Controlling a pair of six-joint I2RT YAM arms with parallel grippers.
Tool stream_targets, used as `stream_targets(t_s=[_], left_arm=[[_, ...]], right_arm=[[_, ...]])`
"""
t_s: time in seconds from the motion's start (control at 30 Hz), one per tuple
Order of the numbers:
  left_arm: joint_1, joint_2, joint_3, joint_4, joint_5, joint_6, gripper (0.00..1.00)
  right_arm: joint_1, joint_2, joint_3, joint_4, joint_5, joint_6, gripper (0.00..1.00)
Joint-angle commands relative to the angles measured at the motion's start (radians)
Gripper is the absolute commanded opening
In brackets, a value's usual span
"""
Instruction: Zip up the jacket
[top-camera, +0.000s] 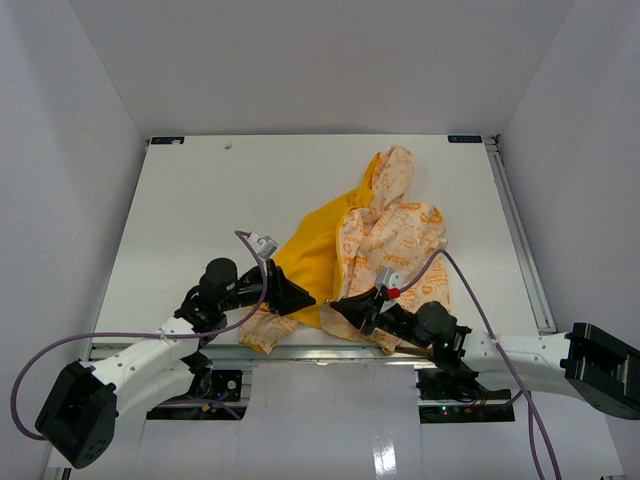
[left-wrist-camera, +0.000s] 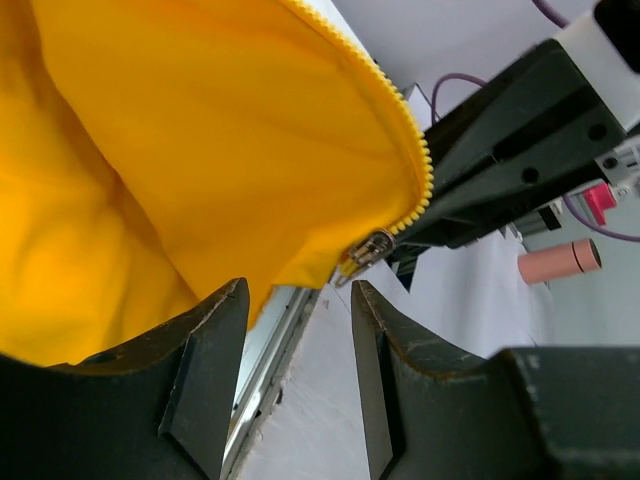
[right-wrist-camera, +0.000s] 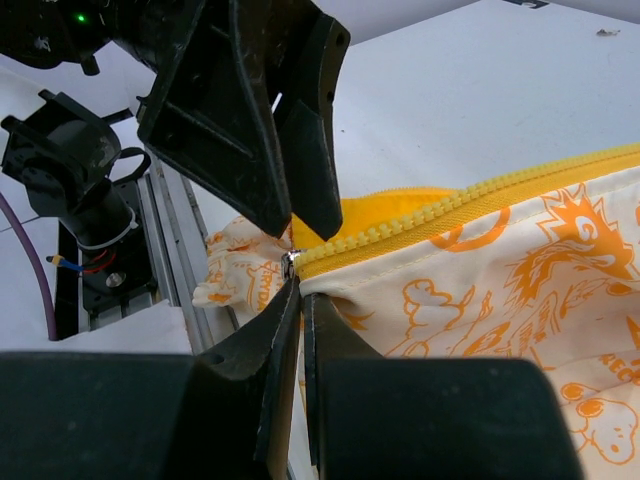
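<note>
The jacket (top-camera: 395, 235) lies crumpled at the table's middle and near edge, cream with orange print, its yellow lining (top-camera: 320, 250) turned open to the left. My right gripper (right-wrist-camera: 300, 285) is shut on the jacket's bottom corner, right under the metal zipper end (right-wrist-camera: 289, 263) of the yellow zipper edge (right-wrist-camera: 450, 210). My left gripper (left-wrist-camera: 300, 290) is open, its fingers just below the lining's (left-wrist-camera: 200, 150) zipper edge and a metal zipper piece (left-wrist-camera: 367, 249). In the top view the two grippers, left (top-camera: 298, 296) and right (top-camera: 345, 310), face each other closely.
The table's metal front rail (top-camera: 300, 350) runs just below the jacket's hem. White walls enclose the table on three sides. Purple cables (top-camera: 250, 250) loop over both arms. A pink cylinder (left-wrist-camera: 558, 262) shows by the right arm in the left wrist view.
</note>
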Motion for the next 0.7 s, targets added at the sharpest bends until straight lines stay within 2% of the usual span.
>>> stream_targets(t_s=[0.0, 0.3, 0.53, 0.67], left_arm=[[-0.005, -0.006, -0.008, 0.149, 0.094, -0.023, 0.56], [-0.012, 0.094, 0.072, 0.132, 0.092, -0.029, 0.43], [-0.043, 0.130, 0.082, 0.092, 0.068, 0.014, 0.47], [-0.065, 0.098, 0.045, 0.081, 0.059, 0.036, 0.48]], right_arm=[[-0.014, -0.016, 0.019, -0.048, -0.031, 0.012, 0.08], [-0.018, 0.017, 0.034, -0.056, -0.037, 0.017, 0.08], [-0.019, 0.034, 0.042, -0.056, -0.004, 0.029, 0.08], [-0.019, 0.014, 0.036, -0.057, 0.084, 0.055, 0.08]])
